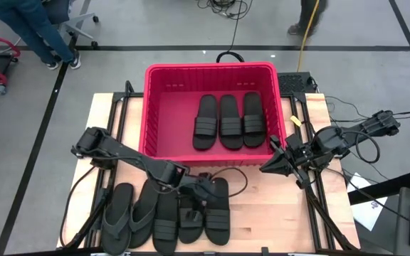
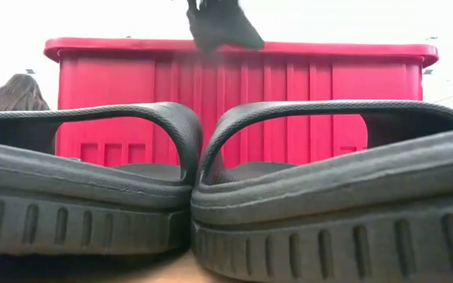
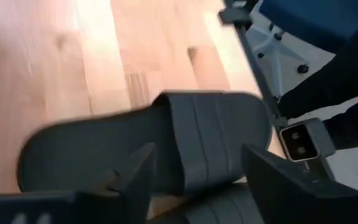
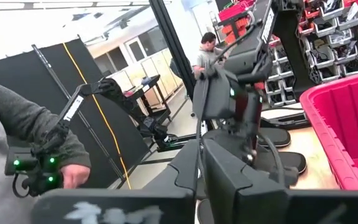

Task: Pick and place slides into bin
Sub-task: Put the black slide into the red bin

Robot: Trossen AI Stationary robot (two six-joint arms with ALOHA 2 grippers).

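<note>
Along the near edge of the wooden bench [image 1: 262, 213] lies a row of black slides: two thong-style sandals [image 1: 123, 213] at the left end, then three wide-strap slides [image 1: 191, 213] side by side. In the low view, two ribbed soles [image 2: 211, 212] fill the foreground, touching, with the basket wall behind them.

The left tool [image 1: 203, 188] hangs over the right end of this row. In its wrist view its fingers [image 3: 135, 180] stand apart on either side of a ribbed strap [image 3: 210, 137], not clamped on it.

The right tool [image 1: 267, 168] waits beside the basket's near right corner, above bare bench; its fingers are nearly shut.

Farther back sits the red slotted bin [image 1: 155, 107], holding three wide-strap slides [image 1: 230, 122] abreast toward its right half.

Beyond the bench, a person's legs [image 1: 38, 28] show on the floor.
</note>
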